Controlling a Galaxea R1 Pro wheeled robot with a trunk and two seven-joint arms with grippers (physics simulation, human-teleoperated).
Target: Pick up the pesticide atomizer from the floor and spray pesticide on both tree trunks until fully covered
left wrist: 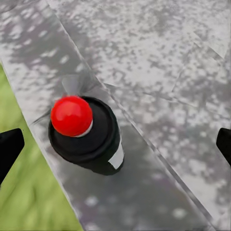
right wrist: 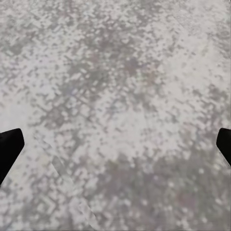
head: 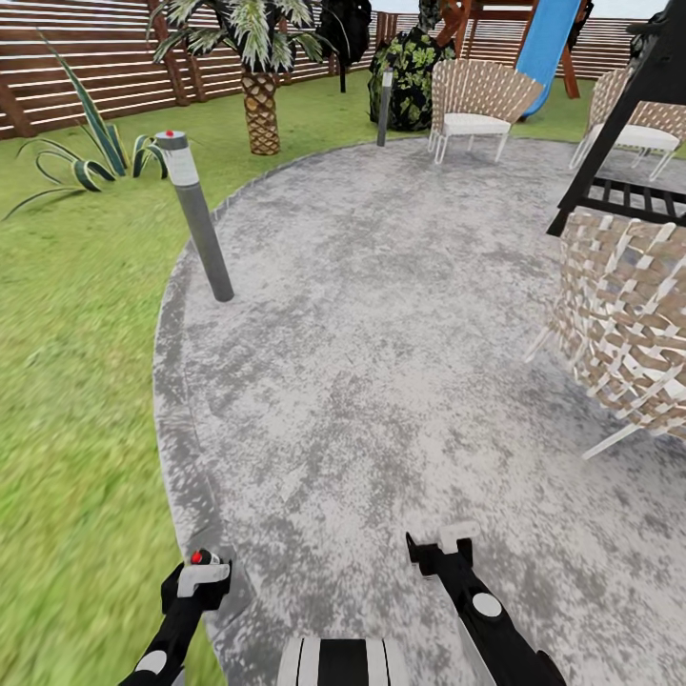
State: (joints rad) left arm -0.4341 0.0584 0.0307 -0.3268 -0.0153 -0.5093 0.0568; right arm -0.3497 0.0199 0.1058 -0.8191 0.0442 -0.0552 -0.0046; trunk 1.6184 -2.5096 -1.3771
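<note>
The pesticide atomizer (left wrist: 84,135), a squat black bottle with a round red top, stands upright on the border strip of the grey paving (left wrist: 159,72), right beside the grass. My left gripper (left wrist: 115,144) hangs over it, open, with both fingers well apart from the bottle. In the head view its red top (head: 200,556) peeks out at my left gripper (head: 195,575). My right gripper (head: 444,547) is open above bare paving (right wrist: 115,96), with nothing between its fingers (right wrist: 9,149). The two pale-trunked trees are out of view.
A grey bollard (head: 202,229) stands at the paving's left edge, another (head: 385,100) farther back. Woven chairs (head: 624,324) (head: 474,103) and a black frame (head: 624,195) crowd the right. Lawn (head: 67,381), a spiky plant (head: 90,152), a palm (head: 259,95), a blue slide (head: 548,38) and the fence (head: 95,48) lie beyond.
</note>
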